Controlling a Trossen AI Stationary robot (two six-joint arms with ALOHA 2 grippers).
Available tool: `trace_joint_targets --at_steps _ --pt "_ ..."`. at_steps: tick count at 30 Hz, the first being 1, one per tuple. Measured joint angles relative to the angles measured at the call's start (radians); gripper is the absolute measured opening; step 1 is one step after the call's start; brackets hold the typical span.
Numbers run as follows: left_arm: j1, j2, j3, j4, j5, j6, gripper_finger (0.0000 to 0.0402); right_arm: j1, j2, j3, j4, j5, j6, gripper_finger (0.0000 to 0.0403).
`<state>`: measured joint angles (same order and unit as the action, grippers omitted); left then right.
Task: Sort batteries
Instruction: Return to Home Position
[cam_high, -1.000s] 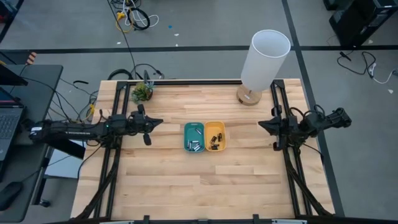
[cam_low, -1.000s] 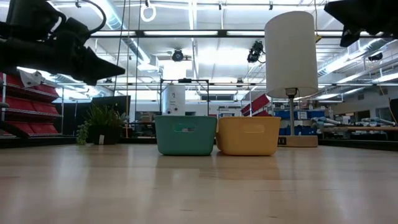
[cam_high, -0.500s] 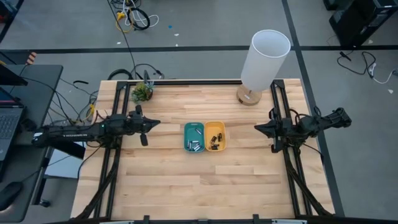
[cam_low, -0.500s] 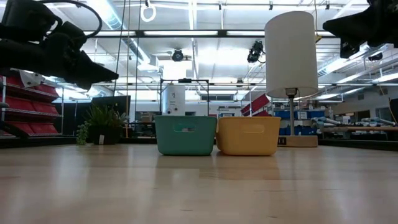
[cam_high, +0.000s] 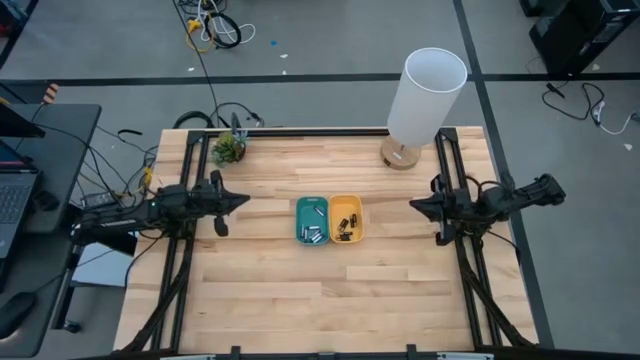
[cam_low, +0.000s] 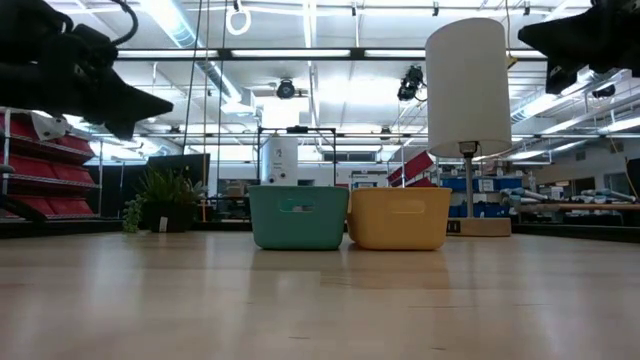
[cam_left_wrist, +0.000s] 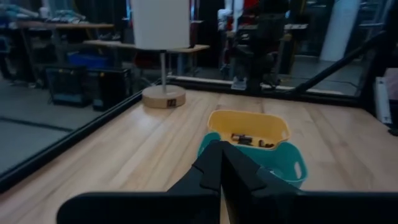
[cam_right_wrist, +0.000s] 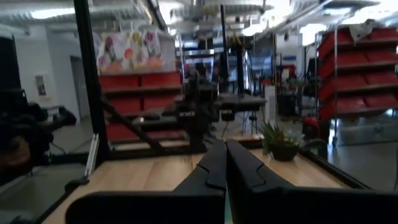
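Table (cam_high: 300, 300) cut off at near edge from above. Lamp (cam_high: 425, 95) far right. Left gripper (cam_high: 243, 199) and right gripper (cam_high: 412, 205) raised at either side, fingers pressed together, empty. Teal tray (cam_high: 298, 220) touches yellow tray (cam_high: 359, 220), centre. Silvery batteries (cam_high: 314, 236) in teal, dark batteries (cam_high: 345, 234) in yellow; count unclear, tray walls hide them at table level.

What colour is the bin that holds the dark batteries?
The bin is yellow; the high view shows it best.
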<state>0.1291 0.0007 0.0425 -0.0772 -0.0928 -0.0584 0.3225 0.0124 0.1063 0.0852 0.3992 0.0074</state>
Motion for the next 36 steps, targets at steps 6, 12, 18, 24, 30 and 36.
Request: trace_joint_targets --at_steps 6,12,18,24,30,36 --pt "0.0 -0.001 -0.014 0.034 0.042 -0.001 0.001 -0.005 0.002 -0.1 0.109 -0.007 0.046 0.0" --pt "-0.025 -0.001 -0.023 0.056 0.046 -0.039 0.001 -0.014 0.006 -0.101 0.052 0.091 0.091 0.0" --pt "-0.071 -0.001 -0.034 0.089 0.009 -0.052 0.001 -0.052 0.031 -0.101 0.003 0.068 0.171 0.0" --pt "-0.072 -0.001 -0.034 0.094 0.015 -0.049 0.001 -0.055 0.035 -0.101 -0.009 0.032 0.128 0.0" --pt "-0.072 0.002 -0.034 0.086 0.024 -0.077 0.001 -0.055 0.036 -0.101 -0.011 0.026 0.121 0.0" --pt "-0.071 0.003 -0.034 0.086 0.015 -0.073 0.0011 -0.055 0.036 -0.101 -0.012 0.025 0.103 0.0"
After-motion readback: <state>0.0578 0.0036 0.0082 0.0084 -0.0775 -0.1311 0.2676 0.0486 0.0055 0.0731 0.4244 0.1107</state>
